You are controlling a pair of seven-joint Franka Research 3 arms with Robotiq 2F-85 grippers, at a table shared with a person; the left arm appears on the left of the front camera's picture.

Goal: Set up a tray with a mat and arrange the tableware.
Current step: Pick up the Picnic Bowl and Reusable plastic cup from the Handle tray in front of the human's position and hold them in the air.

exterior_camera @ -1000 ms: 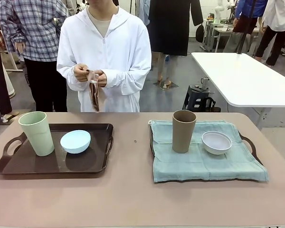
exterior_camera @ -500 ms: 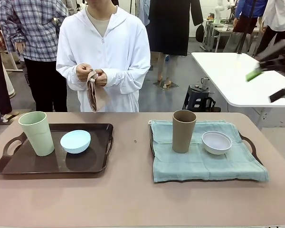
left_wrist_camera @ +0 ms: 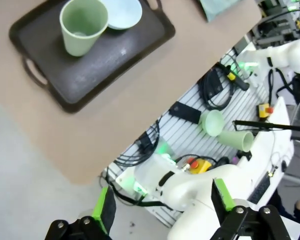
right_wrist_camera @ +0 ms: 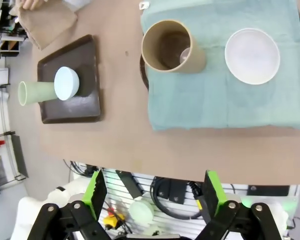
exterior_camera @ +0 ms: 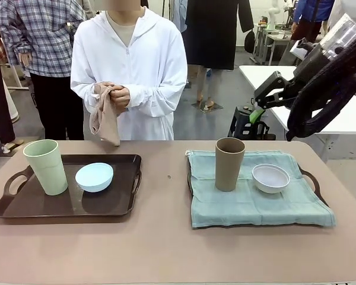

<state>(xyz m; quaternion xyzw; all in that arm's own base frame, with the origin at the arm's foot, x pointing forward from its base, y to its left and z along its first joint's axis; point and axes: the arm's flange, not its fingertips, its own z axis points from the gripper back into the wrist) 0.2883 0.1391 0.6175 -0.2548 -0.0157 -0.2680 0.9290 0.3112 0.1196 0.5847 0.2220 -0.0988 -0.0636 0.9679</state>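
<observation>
1. The right gripper [exterior_camera: 256, 102] hangs in the air at the upper right of the front view. It is well above the tray [exterior_camera: 311, 178] that is covered by a pale teal cloth mat [exterior_camera: 249, 205].
2. Its black fingers with green pads stand wide apart and hold nothing.
3. On the mat, the tall tan-brown handleless cup [exterior_camera: 229, 164] stands upright, with the small white round bowl [exterior_camera: 270, 178] just beside it; the two do not touch.
4. In the right wrist view, the tan-brown cup [right_wrist_camera: 170, 47] lies far ahead of the gap between the fingers. The white bowl [right_wrist_camera: 252, 55] is off toward the right-hand finger, well apart from the right gripper [right_wrist_camera: 155, 192].
5. The left gripper [left_wrist_camera: 163, 200] is also spread wide and empty. It hangs off the near edge of the pinkish-tan table [left_wrist_camera: 140, 100].
6. The tall pale green handleless cup [left_wrist_camera: 83, 26] and the small light blue round bowl [left_wrist_camera: 122, 11] sit at the far top of the left wrist view, well apart from those fingers.
7. Both stand side by side on a bare dark brown plastic tray with handles [exterior_camera: 65, 212].
8. At the far side of the table, a person's hands [exterior_camera: 110, 95] hold a beige cloth [exterior_camera: 105, 122].
</observation>
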